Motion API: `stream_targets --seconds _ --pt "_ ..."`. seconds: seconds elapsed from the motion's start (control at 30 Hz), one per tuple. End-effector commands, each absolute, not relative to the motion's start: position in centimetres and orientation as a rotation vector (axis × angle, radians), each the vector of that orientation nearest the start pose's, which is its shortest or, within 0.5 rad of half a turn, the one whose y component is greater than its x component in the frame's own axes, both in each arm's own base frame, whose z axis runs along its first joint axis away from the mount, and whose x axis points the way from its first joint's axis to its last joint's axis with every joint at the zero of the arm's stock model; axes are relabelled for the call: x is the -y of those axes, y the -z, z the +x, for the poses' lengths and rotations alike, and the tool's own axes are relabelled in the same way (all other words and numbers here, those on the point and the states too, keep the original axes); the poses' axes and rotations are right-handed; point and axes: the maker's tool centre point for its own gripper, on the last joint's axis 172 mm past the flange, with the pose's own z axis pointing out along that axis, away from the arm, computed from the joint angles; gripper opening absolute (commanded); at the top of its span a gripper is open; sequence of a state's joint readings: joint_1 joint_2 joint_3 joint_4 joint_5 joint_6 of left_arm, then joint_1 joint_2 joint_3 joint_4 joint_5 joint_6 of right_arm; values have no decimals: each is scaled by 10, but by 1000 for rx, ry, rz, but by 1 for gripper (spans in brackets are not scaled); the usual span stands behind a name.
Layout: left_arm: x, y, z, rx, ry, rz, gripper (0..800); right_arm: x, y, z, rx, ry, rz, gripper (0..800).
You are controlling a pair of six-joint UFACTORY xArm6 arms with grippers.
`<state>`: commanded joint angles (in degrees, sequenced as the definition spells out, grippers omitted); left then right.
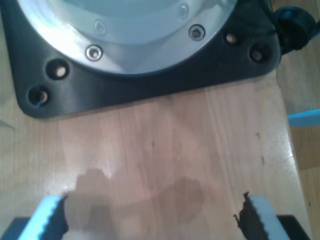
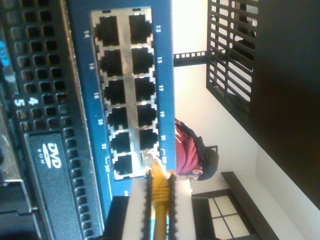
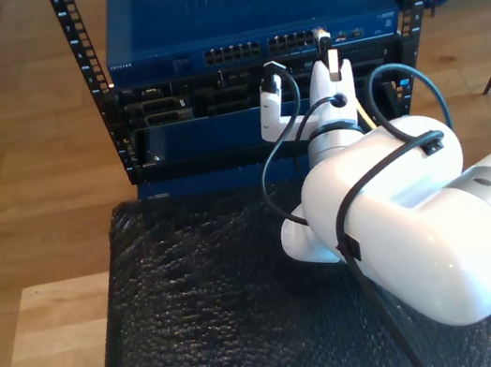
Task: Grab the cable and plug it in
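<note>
My second gripper (image 2: pixel 159 176) is shut on the yellow cable (image 2: pixel 160 195). The cable's clear plug (image 2: pixel 149 161) sticks out past the fingers (image 2: pixel 148 200). The plug tip touches the metal frame at the end of the blue switch's (image 2: pixel 82 75) port block, beside the port marked 21; I cannot tell whether it sits inside a port. In the exterior view this gripper (image 3: pixel 326 44) is raised to the switch's (image 3: pixel 243 8) port row, toward the exterior view's right. My first gripper (image 1: pixel 155 220) hangs open over bare wooden table (image 1: pixel 165 150), nothing between its pale blue pads (image 1: pixel 50 215).
The switch sits on top of a rack with black perforated units, one marked DVD (image 2: pixel 52 160). A black bubble mat (image 3: pixel 213 322) covers the table before the rack. Black arm cables (image 3: pixel 272 169) loop around the white arm. An arm's black base plate (image 1: pixel 150 85) is bolted to the wood. A person in red (image 2: pixel 187 150) is in the background.
</note>
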<state>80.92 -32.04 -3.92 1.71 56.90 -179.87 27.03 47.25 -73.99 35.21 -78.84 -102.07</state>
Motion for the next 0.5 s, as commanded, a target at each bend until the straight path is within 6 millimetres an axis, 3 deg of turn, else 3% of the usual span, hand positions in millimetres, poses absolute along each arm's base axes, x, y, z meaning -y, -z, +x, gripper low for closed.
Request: stream_targets --seconds 0.5 --pt "-132 -27 16 -2621 381 -2184 800 -154 -270 664 -949 -1220 1163 0"
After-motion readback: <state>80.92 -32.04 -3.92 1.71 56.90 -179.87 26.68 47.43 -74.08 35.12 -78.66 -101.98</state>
